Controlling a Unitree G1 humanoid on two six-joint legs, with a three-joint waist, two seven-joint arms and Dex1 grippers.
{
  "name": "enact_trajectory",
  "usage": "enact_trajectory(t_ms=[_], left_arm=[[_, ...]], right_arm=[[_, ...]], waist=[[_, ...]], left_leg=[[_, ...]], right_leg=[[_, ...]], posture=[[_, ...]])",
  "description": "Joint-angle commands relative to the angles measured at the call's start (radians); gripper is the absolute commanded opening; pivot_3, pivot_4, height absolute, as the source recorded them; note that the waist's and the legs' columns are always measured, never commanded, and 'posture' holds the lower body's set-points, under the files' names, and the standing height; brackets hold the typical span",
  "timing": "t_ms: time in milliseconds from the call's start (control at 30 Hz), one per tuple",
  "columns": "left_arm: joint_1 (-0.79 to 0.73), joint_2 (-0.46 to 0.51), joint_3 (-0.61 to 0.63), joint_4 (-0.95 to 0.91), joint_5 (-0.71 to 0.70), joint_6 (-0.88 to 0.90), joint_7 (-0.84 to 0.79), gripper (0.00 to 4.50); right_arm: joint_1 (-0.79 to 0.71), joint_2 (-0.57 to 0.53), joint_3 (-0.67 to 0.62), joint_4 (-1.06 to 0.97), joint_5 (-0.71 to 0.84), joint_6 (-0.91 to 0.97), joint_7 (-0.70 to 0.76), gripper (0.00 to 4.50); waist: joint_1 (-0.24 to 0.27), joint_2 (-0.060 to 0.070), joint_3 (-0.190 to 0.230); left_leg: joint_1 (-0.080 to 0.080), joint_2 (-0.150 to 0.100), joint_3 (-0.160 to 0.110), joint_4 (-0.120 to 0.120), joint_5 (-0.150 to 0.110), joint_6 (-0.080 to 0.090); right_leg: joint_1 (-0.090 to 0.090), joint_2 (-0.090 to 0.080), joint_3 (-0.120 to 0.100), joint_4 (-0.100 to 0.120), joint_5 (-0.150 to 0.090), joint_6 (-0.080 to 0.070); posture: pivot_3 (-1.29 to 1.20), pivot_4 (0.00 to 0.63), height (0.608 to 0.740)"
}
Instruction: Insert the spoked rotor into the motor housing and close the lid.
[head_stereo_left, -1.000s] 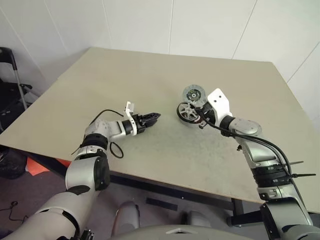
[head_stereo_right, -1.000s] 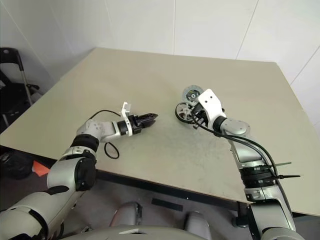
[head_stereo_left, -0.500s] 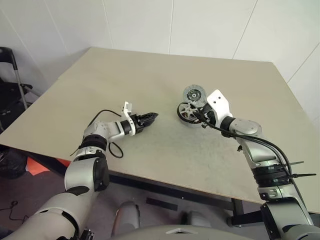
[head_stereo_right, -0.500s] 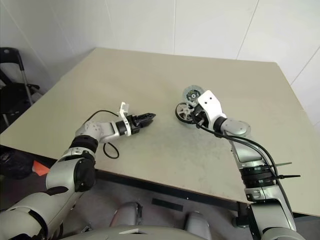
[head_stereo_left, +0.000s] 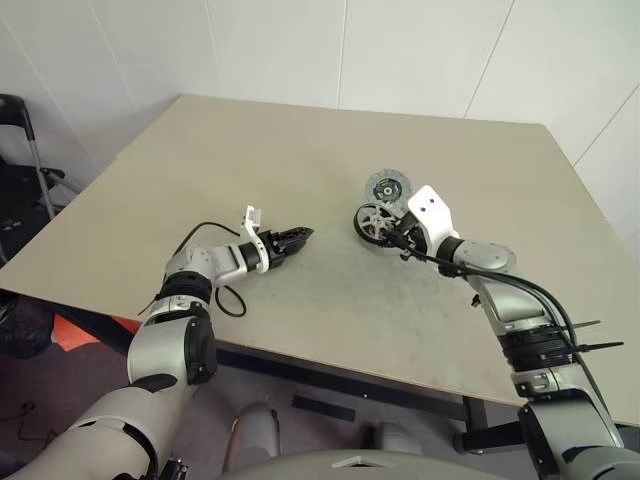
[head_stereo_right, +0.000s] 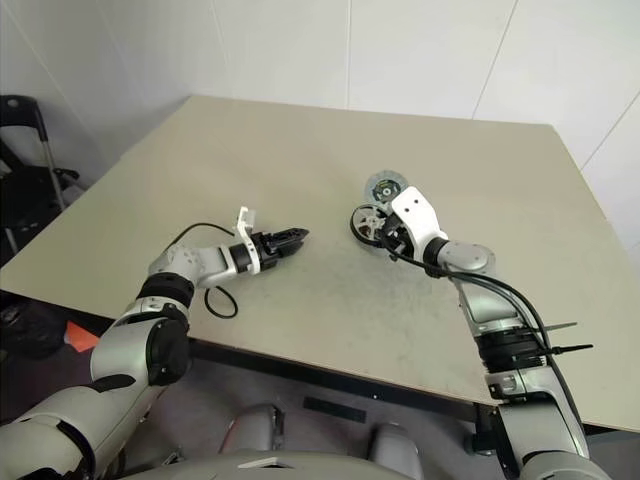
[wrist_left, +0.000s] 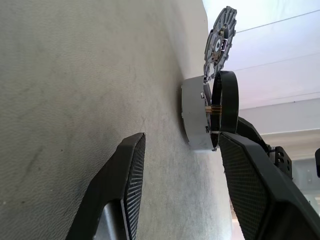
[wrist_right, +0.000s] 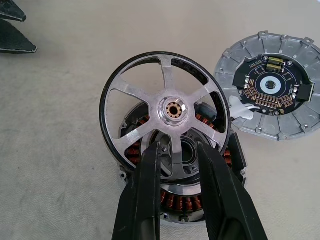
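Observation:
The spoked rotor (wrist_right: 170, 107), black-rimmed with silvery spokes, sits tilted on top of the motor housing (wrist_right: 185, 202), whose copper windings show beneath it. My right gripper (wrist_right: 178, 147) straddles the rotor's lower spoke. Its fingers stand slightly apart, so it is open, with a gap on each side of the spoke. The lid (wrist_right: 272, 85) is raised off the table just beyond the housing, inner face up. My left gripper (head_stereo_left: 303, 237) hovers low over the table to the left of the housing (wrist_left: 196, 117), open and empty.
The beige table (head_stereo_left: 300, 150) has wide bare room all around the parts. A black cable loop (head_stereo_left: 232, 300) hangs by my left forearm near the front edge. A dark chair (head_stereo_left: 20, 150) stands off the table's left side.

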Motion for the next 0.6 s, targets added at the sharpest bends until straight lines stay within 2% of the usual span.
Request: enact_trajectory(t_ms=[33,600], left_arm=[[0.002,0.01,0.011,-0.046,-0.024,0.005,0.005,2.45],[-0.002,0.017,0.025,-0.073,-0.047,0.001,0.052,2.45]], right_arm=[[-0.032,0.003,-0.004,0.002,-0.003,-0.021,-0.002,1.27],[-0.029,0.018,-0.001,0.05,-0.005,-0.021,-0.002,1.27]], waist=[[0.0,0.0,0.0],[0.0,0.0,0.0]], left_leg=[[0.0,0.0,0.0,0.0,0.0,0.0],[0.002,0.0,0.0,0.0,0.0,0.0]], right_leg=[[0.0,0.0,0.0,0.0,0.0,0.0],[0.001,0.0,0.0,0.0,0.0,0.0]], posture=[[0.0,0.0,0.74],[0.0,0.0,0.74]])
